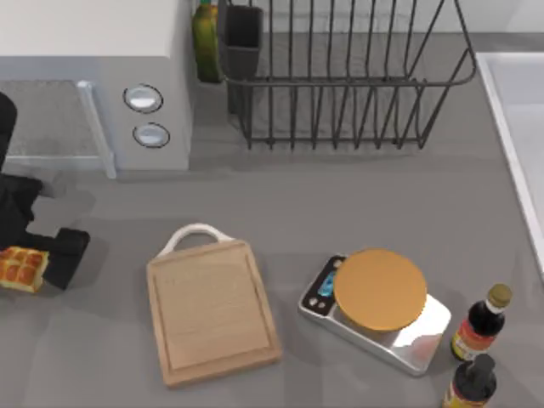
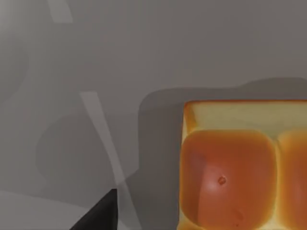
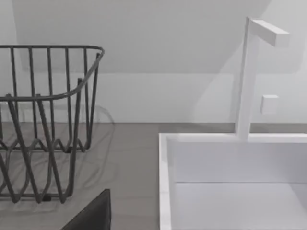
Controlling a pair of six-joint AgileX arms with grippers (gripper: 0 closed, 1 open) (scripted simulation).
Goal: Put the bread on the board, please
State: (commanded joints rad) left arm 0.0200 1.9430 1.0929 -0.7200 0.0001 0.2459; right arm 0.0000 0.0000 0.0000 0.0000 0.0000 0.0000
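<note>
The bread (image 1: 21, 268), a small golden-orange loaf with a gridded top, lies on the grey table at the far left edge. My left gripper (image 1: 42, 255) is right over it, black against the table, and open. In the left wrist view the bread (image 2: 240, 172) is close, with a gap of bare table between it and one black fingertip (image 2: 98, 215). The board (image 1: 212, 310), light tan wood with a white loop handle, lies flat to the right of the bread, with nothing on it. In the right wrist view one dark finger (image 3: 91, 215) of my parked right gripper stands open.
A kitchen scale with a round orange platter (image 1: 378, 293) sits right of the board, with two dark sauce bottles (image 1: 480, 323) beyond it. At the back are a white appliance (image 1: 93, 76), a green bottle (image 1: 204, 42) and a wire dish rack (image 1: 340, 76). A white sink (image 1: 518, 127) lines the right edge.
</note>
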